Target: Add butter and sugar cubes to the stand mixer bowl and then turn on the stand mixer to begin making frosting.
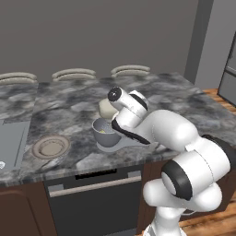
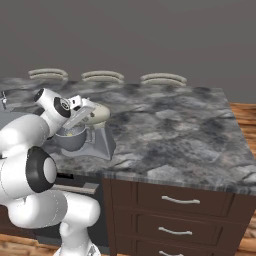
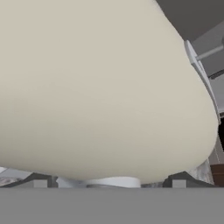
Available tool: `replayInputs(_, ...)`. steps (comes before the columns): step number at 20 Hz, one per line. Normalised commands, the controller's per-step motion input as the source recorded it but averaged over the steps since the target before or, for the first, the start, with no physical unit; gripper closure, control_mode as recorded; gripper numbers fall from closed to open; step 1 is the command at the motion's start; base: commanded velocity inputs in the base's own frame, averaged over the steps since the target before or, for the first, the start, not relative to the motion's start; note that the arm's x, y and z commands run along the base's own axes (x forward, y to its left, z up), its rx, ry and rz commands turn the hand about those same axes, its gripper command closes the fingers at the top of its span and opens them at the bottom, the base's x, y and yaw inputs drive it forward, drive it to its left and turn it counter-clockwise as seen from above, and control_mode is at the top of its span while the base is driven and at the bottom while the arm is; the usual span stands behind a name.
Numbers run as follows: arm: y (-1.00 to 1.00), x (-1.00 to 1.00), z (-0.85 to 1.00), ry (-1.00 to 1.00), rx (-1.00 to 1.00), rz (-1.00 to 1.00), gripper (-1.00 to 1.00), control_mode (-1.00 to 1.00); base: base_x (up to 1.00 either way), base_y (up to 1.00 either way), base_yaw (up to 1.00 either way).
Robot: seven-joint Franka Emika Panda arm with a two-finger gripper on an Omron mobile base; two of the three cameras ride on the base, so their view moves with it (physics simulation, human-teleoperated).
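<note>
The stand mixer (image 1: 107, 109) stands near the counter's front edge, its cream head (image 2: 98, 114) over the grey stand mixer bowl (image 1: 105, 134) (image 2: 70, 140). A bit of yellow, the butter (image 1: 102, 131), shows inside the bowl. I cannot make out the sugar cubes. My gripper (image 2: 88, 111) is up against the side of the mixer head. In the hand view the cream head (image 3: 105, 87) is very close, and the gripper (image 3: 109, 183) stands open, its two fingertips (image 3: 40, 183) far apart below the head.
A shallow tan plate (image 1: 50, 146) lies on the marble counter (image 2: 165, 125) left of the mixer. A grey sunken panel (image 1: 11, 140) sits at the counter's far left. Three stool tops (image 1: 73, 73) line the far edge. Drawers (image 2: 180, 202) are below the front.
</note>
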Motion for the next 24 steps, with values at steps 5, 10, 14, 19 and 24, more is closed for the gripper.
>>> replayInputs(5, 0.00, 0.19, 0.00, 0.00, 0.00, 0.00, 1.00, -1.00, 0.00, 0.00, 0.00)
replayInputs(10, 0.00, 0.29, 0.00, 0.00, 0.00, 0.00, 1.00, -1.00, 0.00, 0.00, 0.00)
replayInputs(14, 0.00, 0.34, 0.00, 0.00, 0.02, 0.00, 1.00, -1.00, 0.00, 0.00, 0.00)
replayInputs(19, 0.01, 0.37, 0.00, 0.07, 0.07, 0.00, 1.00, -1.00, 0.00, 0.00, 0.00)
replayInputs(24, 0.06, 0.43, 0.00, 0.13, 0.10, 0.00, 1.00, -1.00, 0.00, 0.00, 0.00)
